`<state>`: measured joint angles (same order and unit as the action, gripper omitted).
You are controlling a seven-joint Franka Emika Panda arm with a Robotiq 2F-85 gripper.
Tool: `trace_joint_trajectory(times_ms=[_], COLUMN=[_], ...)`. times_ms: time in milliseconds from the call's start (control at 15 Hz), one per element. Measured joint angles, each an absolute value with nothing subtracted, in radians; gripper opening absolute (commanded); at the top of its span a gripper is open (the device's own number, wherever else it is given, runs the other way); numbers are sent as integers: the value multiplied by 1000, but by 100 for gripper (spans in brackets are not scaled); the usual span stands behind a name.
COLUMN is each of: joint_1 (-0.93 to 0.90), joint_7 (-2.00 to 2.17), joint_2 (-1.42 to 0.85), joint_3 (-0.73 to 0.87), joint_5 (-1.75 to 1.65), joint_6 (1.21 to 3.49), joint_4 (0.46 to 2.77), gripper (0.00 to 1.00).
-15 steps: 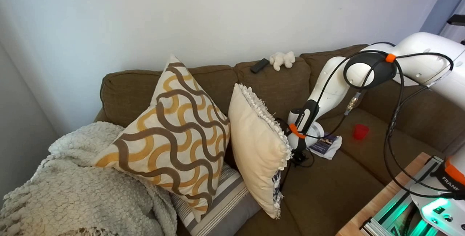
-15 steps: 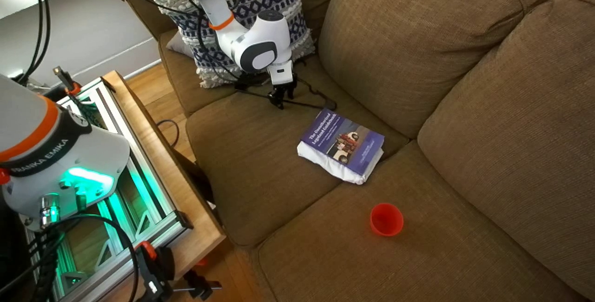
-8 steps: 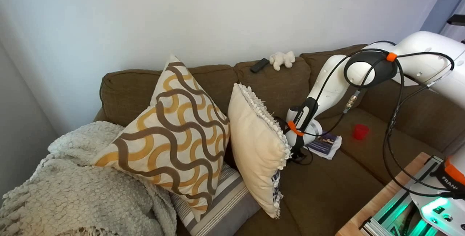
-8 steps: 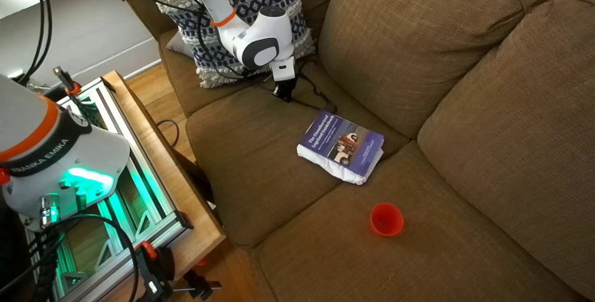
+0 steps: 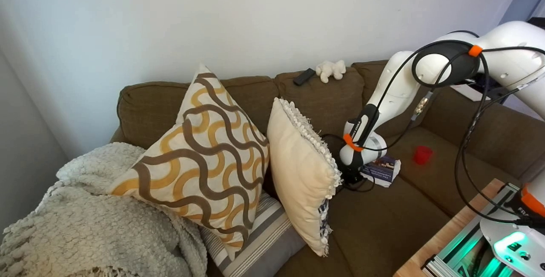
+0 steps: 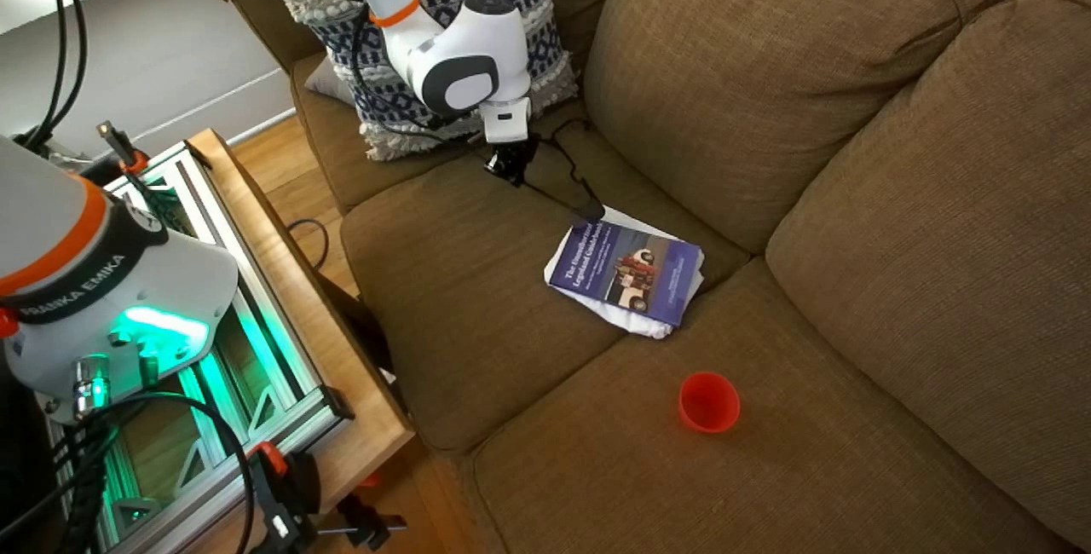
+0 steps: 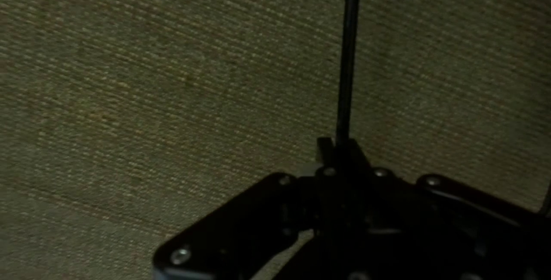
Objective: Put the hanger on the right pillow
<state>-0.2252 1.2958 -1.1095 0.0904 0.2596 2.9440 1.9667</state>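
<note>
The wrist view is showing the gripper (image 7: 338, 147) clamping the hanger (image 7: 348, 56), which in an exterior view is slanting over the sofa (image 6: 477, 307) beyond the long edge of the tabletop (image 6: 371, 435). It should be clearing the book (image 6: 631, 273) before swinging toward the cream pillow (image 5: 298, 166) off the far corner. Compared with earlier, the book is lying turned.
</note>
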Motion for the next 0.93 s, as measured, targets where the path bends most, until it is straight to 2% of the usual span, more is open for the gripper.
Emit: trace_joint_trajectory(times_ms=[267, 600, 933], joint_1=[-302, -493, -559], joint_7=[1339, 1536, 1714], joint_2=[-978, -859, -760], joint_3=[161, 363, 514], joint_5=[269, 266, 265], joint_6=[2937, 2864, 2898], joint_4=[2138, 2336, 2545], gripper=[2, 2, 2])
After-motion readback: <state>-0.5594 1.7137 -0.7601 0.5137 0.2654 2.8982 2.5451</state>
